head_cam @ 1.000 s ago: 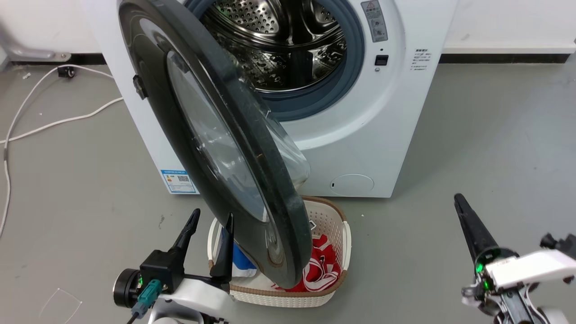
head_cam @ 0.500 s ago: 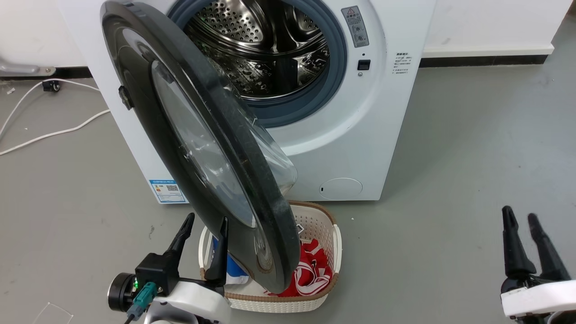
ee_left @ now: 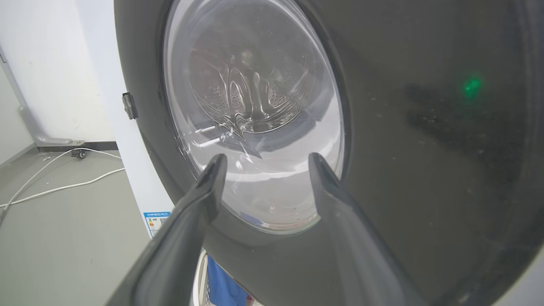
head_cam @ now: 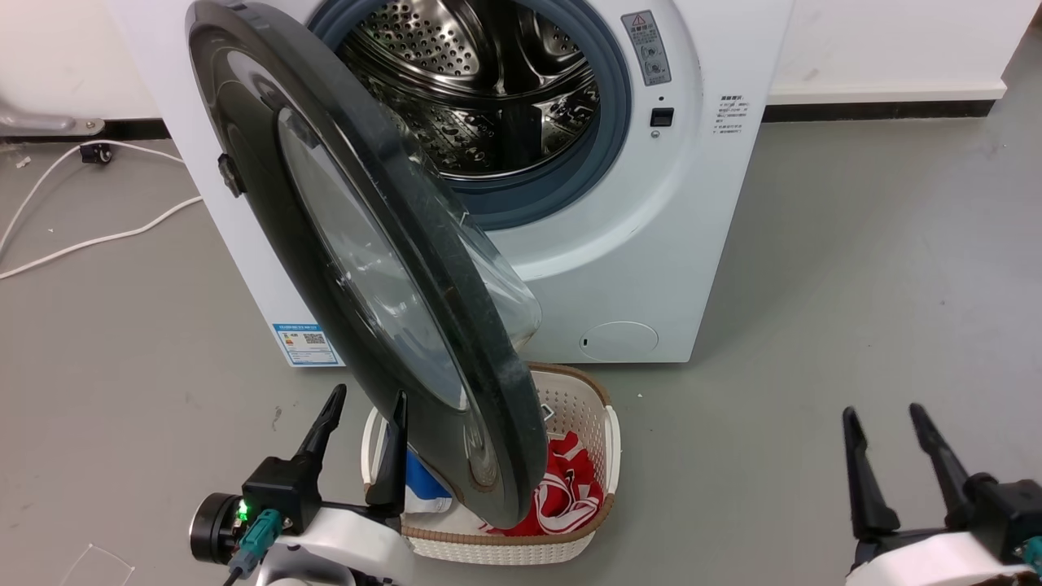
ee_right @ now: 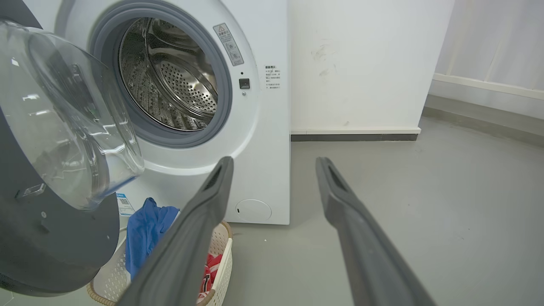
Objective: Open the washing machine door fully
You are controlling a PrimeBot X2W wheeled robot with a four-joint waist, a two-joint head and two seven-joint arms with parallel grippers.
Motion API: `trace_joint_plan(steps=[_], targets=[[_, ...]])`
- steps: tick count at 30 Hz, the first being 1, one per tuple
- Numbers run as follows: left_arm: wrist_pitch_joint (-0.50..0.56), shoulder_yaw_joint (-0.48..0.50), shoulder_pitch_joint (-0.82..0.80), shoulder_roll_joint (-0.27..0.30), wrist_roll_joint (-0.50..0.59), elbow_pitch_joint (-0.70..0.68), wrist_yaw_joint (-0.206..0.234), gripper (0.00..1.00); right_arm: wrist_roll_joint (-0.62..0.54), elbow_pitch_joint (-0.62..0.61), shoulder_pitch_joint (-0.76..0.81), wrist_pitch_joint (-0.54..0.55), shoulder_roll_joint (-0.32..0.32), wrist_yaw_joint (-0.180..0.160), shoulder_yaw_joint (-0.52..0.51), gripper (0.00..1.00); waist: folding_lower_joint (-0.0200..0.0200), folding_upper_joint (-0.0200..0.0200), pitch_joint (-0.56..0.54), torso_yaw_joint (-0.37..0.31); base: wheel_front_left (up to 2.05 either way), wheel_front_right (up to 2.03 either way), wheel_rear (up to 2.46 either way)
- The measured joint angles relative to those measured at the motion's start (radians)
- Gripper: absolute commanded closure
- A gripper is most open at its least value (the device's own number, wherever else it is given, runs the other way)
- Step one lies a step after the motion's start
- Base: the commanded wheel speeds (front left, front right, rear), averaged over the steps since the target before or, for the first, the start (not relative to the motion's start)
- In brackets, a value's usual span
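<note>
Over floor [head_cam: 814,285], door [head_cam: 260,179] outward, roughly edge-on

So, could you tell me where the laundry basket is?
Head view, lower centre: the laundry basket stands on the floor beneath the open washing machine door, beside the left gripper.

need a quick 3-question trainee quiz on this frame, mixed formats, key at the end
1. True or false: the large round glossy black-rimmed washing machine door stands open, baring the perforated steel drum.
2. What lies in the white perforated plastic basket? A) red and blue clothes B) shoes C) bottles
3. Fill in: the left gripper is ___ (open/shut).
Key: 1 true; 2 A; 3 open.
</note>
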Motion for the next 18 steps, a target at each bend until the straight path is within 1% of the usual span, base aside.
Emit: trace_joint_plan(steps=[7, 18], targets=[[0.0, 0.007, 0.0, 0.0, 0.003, 0.004, -0.002, 0.0, -0.011, 0.01, 0.014, 0.0, 0.022, 0.0, 0.022, 0.0, 0.0, 0.0, 0.0, 0.002, 0.0, 0.0, 0.0], [0.0, 0.016, 0.0, 0.0, 0.002, 0.017, -0.002, 0.0, -0.013, 0.018, 0.012, 0.0, 0.028, 0.0, 0.029, 0.0, 0.0, 0.0, 0.006, -0.002, 0.0, 0.0, 0.0]])
